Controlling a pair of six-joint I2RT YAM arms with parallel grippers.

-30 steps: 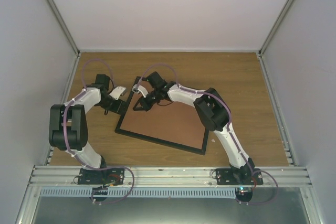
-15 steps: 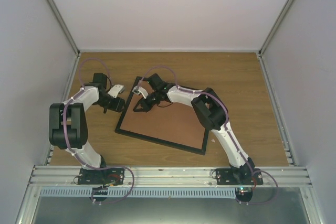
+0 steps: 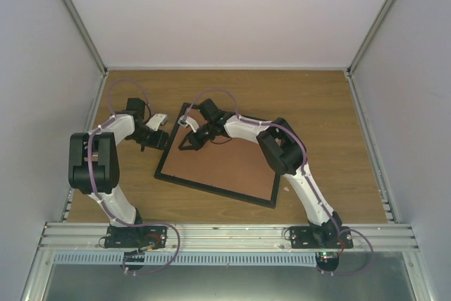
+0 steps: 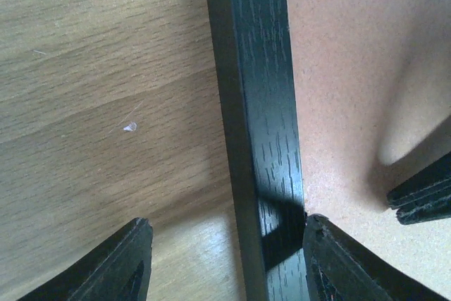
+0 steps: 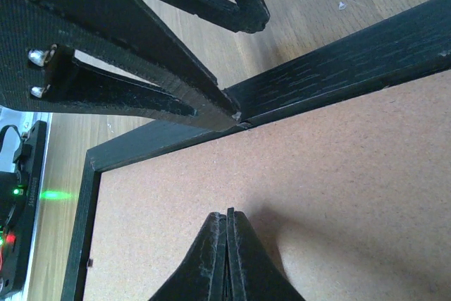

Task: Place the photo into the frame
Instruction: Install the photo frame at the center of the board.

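1. Nearest you, just past the arm bases, the frame (image 3: 215, 189) is lying flat and slanted on the table (image 3: 317, 118). The brown backing board (image 3: 225, 167) is filling its whole opening.
2. The photo is not showing in any view. You are probably looking at the back of the stack with the print lying under the board, but the pictures cannot confirm that.
3. Farther in, beside the middle of the frame's left rail, your right gripper (image 5: 227, 244) is pointing down at the board. Its fingers are pressed together and holding nothing. It appears to be pushing the board down into the recess.
4. Just beside it, your left gripper (image 4: 227, 223) is straddling the left rail with its fingers apart. One finger is hanging over the table outside the rail, the other is sitting at the rail's inner edge, and nothing is clamped. It is likely bracing the frame against sliding.
5. Both grippers are crowding the middle of the left rail, so the left one's inner finger is standing in the right one's path along the rail.
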